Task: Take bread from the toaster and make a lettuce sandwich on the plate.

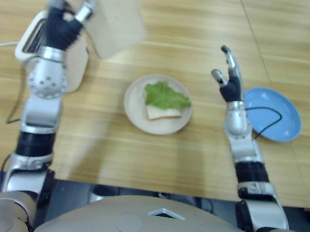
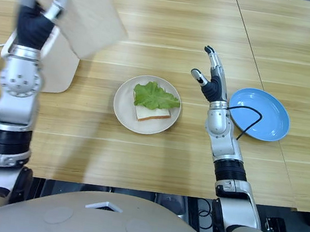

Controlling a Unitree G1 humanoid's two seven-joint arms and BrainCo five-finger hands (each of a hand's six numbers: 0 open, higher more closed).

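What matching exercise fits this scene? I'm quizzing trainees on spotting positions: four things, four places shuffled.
Things: 1 lettuce; 2 blue plate; 3 toaster; 4 raised slice.
Places: a far left of table; b in left robot hand; c on bottom slice on cream plate; d right of right robot hand.
Pairs: 1-c; 2-d; 3-a; 4-b.

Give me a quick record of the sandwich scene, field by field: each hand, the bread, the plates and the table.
left hand: raised by the toaster, gripping a bread slice by its edge
right hand: open, holding nothing, raised between the two plates
plate: beige, holds a lower slice with lettuce on top
sandwich: top slice not yet placed
blue plate: on the robot's right, beside the right hand
table: light wood
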